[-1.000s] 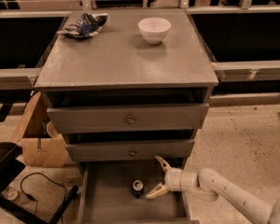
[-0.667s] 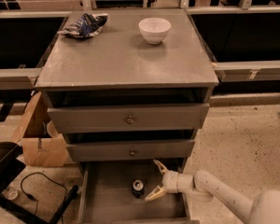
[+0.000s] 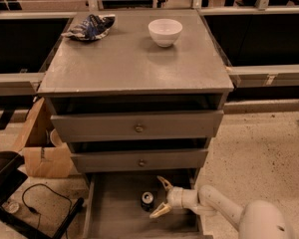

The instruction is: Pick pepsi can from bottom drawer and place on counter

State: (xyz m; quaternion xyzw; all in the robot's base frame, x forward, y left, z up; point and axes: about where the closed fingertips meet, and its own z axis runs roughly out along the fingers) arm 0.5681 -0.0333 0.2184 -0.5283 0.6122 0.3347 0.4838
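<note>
The can [image 3: 147, 199] stood upright on the plank floor of the open bottom drawer [image 3: 114, 212], silver top up, near the drawer's middle. The hand [image 3: 159, 198] hung inside the drawer just beside the can, on the can's right as the camera saw it. It was released, its two pale fingers [image 3: 164, 183] spread wide, one tip farther back than the can and the other nearer the front; neither seemed to touch it. Compared with a second before, the hand had crept closer to the can, so the gap between them had almost closed, while the can itself had not moved. The arm [image 3: 217, 207] reached in from the can's right, and its rounded elbow bulked larger than before. Well above the can, the surface [image 3: 134, 63] carried a white bowl [image 3: 165, 32] and a crumpled chip bag [image 3: 89, 26], both unchanged. The two upper drawers [image 3: 138, 126] sat between the can and the surface, each slightly pulled out.
</note>
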